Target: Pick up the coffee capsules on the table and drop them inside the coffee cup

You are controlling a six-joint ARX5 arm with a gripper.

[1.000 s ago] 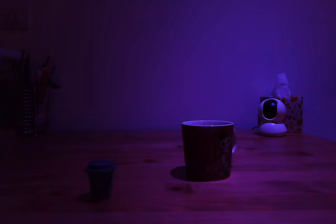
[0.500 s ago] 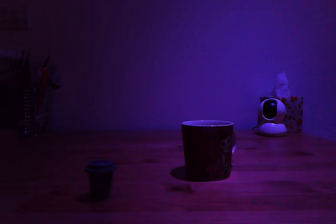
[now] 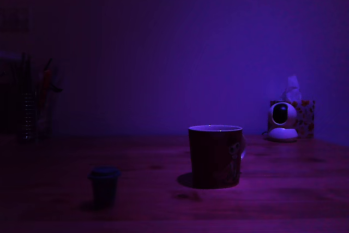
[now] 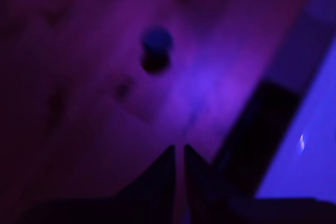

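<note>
In the wrist view the gripper [image 4: 179,150] shows as two dark pointed tips, and the jaws stand almost together with only a thin slit between them; they are just starting to open and nothing is between them. They hang above the worktop [image 4: 79,108] and touch nothing. The picture is blurred and very dark. Ahead of the tips, well apart from them, a small round bluish thing is seen on the wood, which is the coffee capsule [image 4: 156,39], with its dark shadow just beside it.

In the exterior view the gripper is not seen. The coffee capsule [image 3: 104,185] stands upright on the worktop [image 3: 283,189], with the wider rim on top, toward the exterior view's left and near the front edge. The coffee cup [image 3: 215,156] stands upright to the exterior view's right of it, apart from it, with its pale rim on top and a faint print on its side. Farther back at the exterior view's right a white round camera gadget [image 3: 283,120] stands just in front of a patterned tissue box [image 3: 306,117]. At the far left of that view a holder with pens [image 3: 34,107] is hardly visible in the dark.
</note>
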